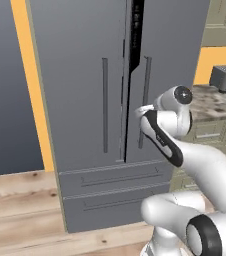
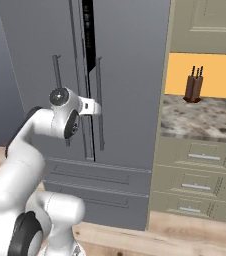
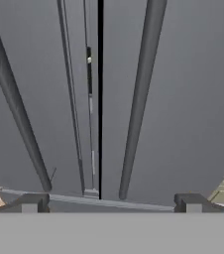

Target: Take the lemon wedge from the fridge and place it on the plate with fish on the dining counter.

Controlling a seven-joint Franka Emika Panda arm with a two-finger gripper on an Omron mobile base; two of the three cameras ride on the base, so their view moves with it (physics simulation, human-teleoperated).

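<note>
Two wide-spread fingertips (image 3: 29,203) framed the gripper (image 3: 111,206), released, empty, low in frame; faced fridge (image 3: 183,99) directly ahead, right door handle (image 3: 139,99) above centre, door slightly ajar.

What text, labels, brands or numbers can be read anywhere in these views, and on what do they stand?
None can be read.
The fridge doors and handles are plain grey, with no brand mark.
The toaster and the knife block show no lettering.
The cabinet drawers carry handles only.
</note>
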